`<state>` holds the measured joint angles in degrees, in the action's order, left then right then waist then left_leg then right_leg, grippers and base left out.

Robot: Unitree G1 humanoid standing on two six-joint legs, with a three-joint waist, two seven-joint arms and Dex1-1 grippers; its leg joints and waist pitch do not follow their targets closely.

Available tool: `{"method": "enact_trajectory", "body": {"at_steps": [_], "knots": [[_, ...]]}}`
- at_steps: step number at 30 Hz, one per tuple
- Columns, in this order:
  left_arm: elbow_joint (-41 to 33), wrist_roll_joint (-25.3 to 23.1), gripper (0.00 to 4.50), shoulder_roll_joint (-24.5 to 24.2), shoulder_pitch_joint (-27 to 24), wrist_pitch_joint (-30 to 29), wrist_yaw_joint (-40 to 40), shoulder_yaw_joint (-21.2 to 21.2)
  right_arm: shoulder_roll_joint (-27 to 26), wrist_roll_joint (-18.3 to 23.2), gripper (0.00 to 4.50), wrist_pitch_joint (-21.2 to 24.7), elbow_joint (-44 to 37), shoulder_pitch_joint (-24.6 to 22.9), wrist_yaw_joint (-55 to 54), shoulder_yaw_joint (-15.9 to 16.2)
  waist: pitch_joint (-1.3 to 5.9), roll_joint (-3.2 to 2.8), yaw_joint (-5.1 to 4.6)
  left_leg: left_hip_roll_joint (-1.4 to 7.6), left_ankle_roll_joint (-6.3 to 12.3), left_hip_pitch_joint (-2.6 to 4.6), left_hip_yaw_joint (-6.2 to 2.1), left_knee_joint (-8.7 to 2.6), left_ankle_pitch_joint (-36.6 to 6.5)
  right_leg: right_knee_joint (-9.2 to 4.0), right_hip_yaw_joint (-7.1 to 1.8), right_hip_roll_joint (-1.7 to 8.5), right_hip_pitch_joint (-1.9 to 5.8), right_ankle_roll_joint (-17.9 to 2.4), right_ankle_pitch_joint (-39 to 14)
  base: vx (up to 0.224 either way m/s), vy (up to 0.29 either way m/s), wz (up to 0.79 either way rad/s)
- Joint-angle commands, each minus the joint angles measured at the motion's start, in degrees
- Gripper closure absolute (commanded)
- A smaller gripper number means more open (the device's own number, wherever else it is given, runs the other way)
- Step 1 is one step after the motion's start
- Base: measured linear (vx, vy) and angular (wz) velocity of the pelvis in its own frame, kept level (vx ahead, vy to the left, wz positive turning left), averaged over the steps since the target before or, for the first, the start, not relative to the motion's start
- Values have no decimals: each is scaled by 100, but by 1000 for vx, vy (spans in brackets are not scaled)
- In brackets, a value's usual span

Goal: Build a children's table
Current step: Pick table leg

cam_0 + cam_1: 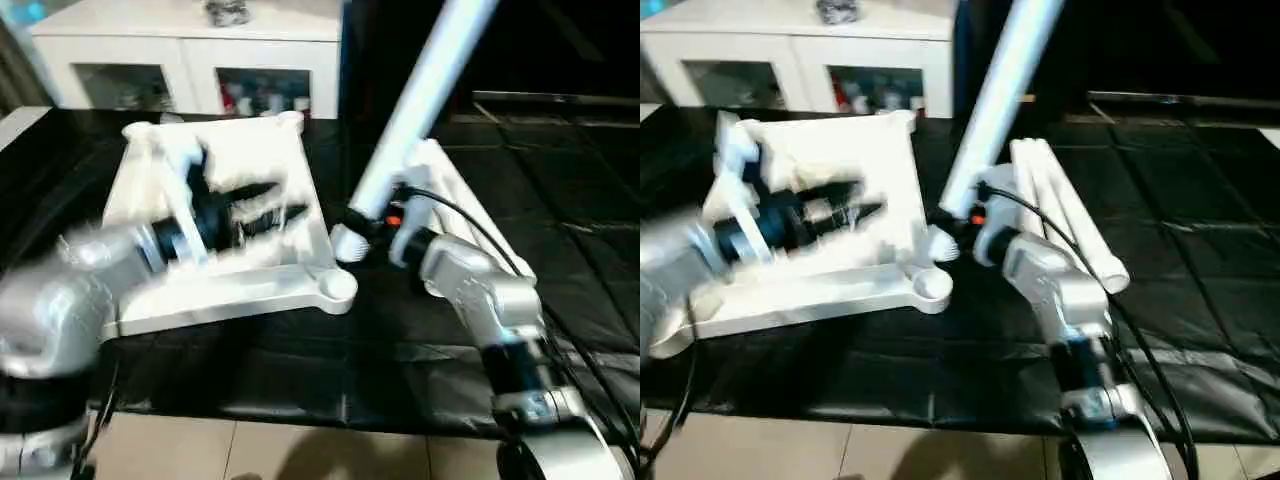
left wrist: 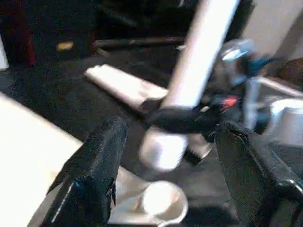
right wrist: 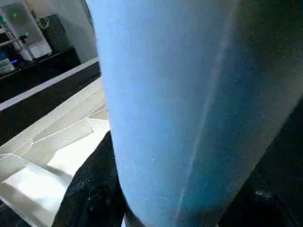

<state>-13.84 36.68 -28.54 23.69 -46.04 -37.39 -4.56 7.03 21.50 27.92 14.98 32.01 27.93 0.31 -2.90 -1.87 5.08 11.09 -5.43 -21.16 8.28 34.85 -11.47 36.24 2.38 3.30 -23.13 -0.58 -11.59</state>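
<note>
Head views: table top (image 1: 230, 230) lies ribbed side up on the black worktop (image 1: 400, 350). Right hand (image 1: 375, 228) is clamped on a leg (image 1: 415, 105) near its lower end; leg tilts up and away, its end just beside the near corner socket (image 1: 335, 285). Spare legs (image 1: 1070, 215) lie behind the right forearm. White cabinet (image 1: 190, 55) stands beyond.

Left wrist view: left hand (image 2: 165, 165) has fingers (image 2: 94, 170) apart, empty, near the gripped leg.

Right wrist view: leg close-up, table top beside it.
</note>
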Motion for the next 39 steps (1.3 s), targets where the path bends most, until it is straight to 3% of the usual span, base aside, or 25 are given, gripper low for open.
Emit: {"method": "enact_trajectory", "body": {"at_steps": [1, 3, 5, 6, 8, 9, 11, 14, 16, 17, 19, 21, 22, 23, 25, 27, 29, 31, 33, 36, 38, 39], "knots": [[-45, -241, 116, -49, -75, 242, -19, 162, 36, -23, 257, -152, -224, -20, -95, -155, 400, -67, -44, 65, -185, 41, 53, -388, -432, -341, -206, 286, 353, -1085, 9, 0, 0, 0], [-28, -309, 116, -61, -110, 305, -49, 204, 36, -29, 257, -187, -235, -32, -122, -183, 394, -57, -51, 66, -191, 35, 54, -396, -506, -353, -212, 297, 354, -1061, -129, 0, 0, 0], [169, -689, 116, -211, -236, 681, -225, 517, 42, 5, 257, -159, -321, -62, -239, -307, 387, -45, -52, 60, -161, 36, 51, -403, -553, -380, -219, 296, 350, -989, -334, 0, 0, 0], [265, -894, 116, -232, -315, 874, -241, 713, 81, -1, 257, -168, -322, -120, -269, -360, 394, -86, -49, 59, -174, 39, 48, -397, -537, -363, -220, 298, 348, -972, -322, 0, 0, 0], [358, -1079, 116, -275, -366, 1019, -259, 890, 110, -28, 257, -200, -316, -148, -299, -385, 394, -89, -58, 64, -178, 38, 44, -402, -518, -376, -213, 290, 345, -943, -258, 0, 0, 0], [444, -1315, 116, -417, -420, 1215, -429, 1142, 137, -36, 257, -224, -348, -159, -283, -386, 406, -132, -61, 58, -211, 46, 46, -391, -504, -349, -214, 289, 337, -972, -164, 0, 0, 0], [503, -1376, 116, -477, -429, 1299, -535, 1191, 141, -21, 257, -280, -374, -166, -234, -393, 408, -62, -68, 57, -185, 34, 47, -395, -507, -357, -212, 290, 356, -1019, -73, 0, 0, 0], [556, -1392, 116, -767, -414, 1400, -903, 1142, 166, -56, 257, -370, -471, -113, -82, -265, 403, -134, -92, 51, -185, 38, 38, -393, -503, -336, -208, 292, 347, -1092, -8, 0, 0, 0], [596, -1336, 116, -800, -390, 1412, -993, 1067, 189, -75, 257, -381, -504, -71, -38, -211, 399, -83, -121, 48, -175, 33, 45, -396, -486, -330, -208, 281, 367, -1127, 29, 0, 0, 0], [741, -1471, 98, -863, -364, 1553, -1052, 1148, 192, -10, 257, -458, -486, -73, 81, -229, 387, 79, -140, 54, -126, 13, 64, -414, -466, -356, -210, 284, 384, -1132, -16, 0, 0, 0], [913, -1563, 87, -936, -324, 1644, -1143, 1209, 185, -23, 257, -522, -441, -63, 128, -218, 379, 15, -119, 56, -71, 21, 59, -416, -517, -353, -218, 310, 358, -1081, -351, 0, 0, 0], [1034, -1632, 67, -986, -295, 1707, -1203, 1258, 178, -36, 257, -565, -402, -57, 151, -212, 377, 9, -135, 67, -73, 36, 60, -423, -531, -363, -221, 307, 343, -1064, -395, 0, 0, 0], [1153, -1661, 55, -1038, -274, 1747, -1338, 1324, 206, -132, 257, -572, -367, -65, 211, -85, 381, 35, -129, 65, -71, 39, 61, -422, -480, -352, -222, 306, 342, -1074, -333, 0, 0, 0], [1227, -1698, 45, -1054, -265, 1799, -1405, 1373, 223, -200, 257, -598, -351, -69, 240, -5, 384, -7, -130, 67, -78, 43, 56, -422, -475, -342, -221, 310, 336, -1085, -311, 0, 0, 0], [1439, -1916, 28, -1080, -228, 1951, -1441, 1568, 251, -326, 257, -673, -336, -78, 299, 149, 393, -8, -140, 62, -85, 35, 57, -412, -452, -335, -222, 311, 346, -1107, -160, 0, 0, 0], [1554, -2026, 26, -1079, -220, 2056, -1486, 1677, 242, -345, 257, -709, -346, -72, 347, 204, 389, 9, -140, 57, -61, 26, 59, -412, -429, -345, -223, 312, 352, -1101, -137, 0, 0, 0], [1667, -2170, 26, -1072, -209, 2177, -1486, 1789, 205, -583, 257, -1062, -310, -74, 211, 297, 401, 1, -133, 73, -71, 33, 58, -411, -406, -332, -225, 326, 347, -1117, -110, 0, 0, 0], [1640, -2199, 26, -1112, -240, 2208, -1562, 1787, 270, -683, 257, -907, -430, -113, 178, 455, 396, 13, -134, 69, -91, 29, 58, -413, -375, -324, -225, 323, 357, -1133, -59, 0, 0, 0], [1662, -2226, 26, -1132, -248, 2255, -1608, 1798, 292, -629, 257, -727, -482, -133, 224, 492, 391, 17, -139, 64, -72, 33, 59, -414, -408, -331, -227, 315, 359, -1143, -78, 0, 0, 0], [1955, -2244, 26, -1110, -202, 2170, -1741, 1827, 259, -527, 257, -952, -423, -285, 559, 492, 389, 57, -139, 70, -31, 29, 71, -413, -471, -334, -234, 324, 355, -1131, -183, 0, 0, 0], [2187, -2413, 26, -1093, -172, 2599, -1848, 1908, 202, -387, 257, -857, -508, -368, 617, 448, 385, 22, -142, 74, -1, 36, 62, -419, -494, -357, -234, 324, 340, -1114, -233, 0, 0, 0], [2320, -2488, 26, -1052, -127, 2865, -1849, 1914, 208, -308, 257, -753, -593, -402, 678, 454, 388, 68, -143, 72, 19, 28, 60, -421, -501, -364, -234, 321, 356, -1104, -217, 0, 0, 0]]}}
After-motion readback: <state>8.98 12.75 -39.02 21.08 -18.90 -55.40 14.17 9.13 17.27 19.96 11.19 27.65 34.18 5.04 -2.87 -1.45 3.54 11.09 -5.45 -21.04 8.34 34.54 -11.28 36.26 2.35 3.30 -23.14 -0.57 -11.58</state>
